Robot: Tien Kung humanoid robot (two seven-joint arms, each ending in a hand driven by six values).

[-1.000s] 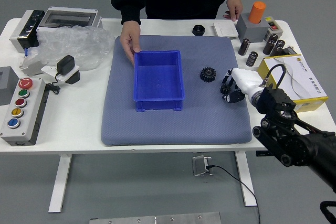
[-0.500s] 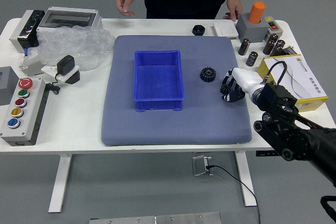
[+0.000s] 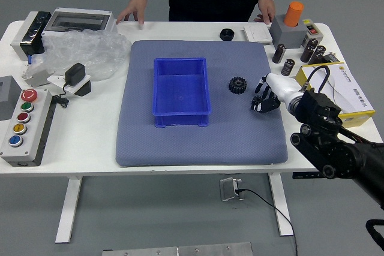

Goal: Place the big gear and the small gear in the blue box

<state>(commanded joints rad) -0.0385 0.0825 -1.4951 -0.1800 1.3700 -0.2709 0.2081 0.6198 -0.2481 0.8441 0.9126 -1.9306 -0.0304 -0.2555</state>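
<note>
over the white bench, reaching in with the right hand, can't tell if released, clenched or grasping; just left of it, a black gear, farther left the blue box, likely for short carrying.

solid blue box, blue-grey mat under the box, white worktop, black gear right of the box, black-and-white right hand farther right, orange cylinder beyond it to the box's far right
</note>
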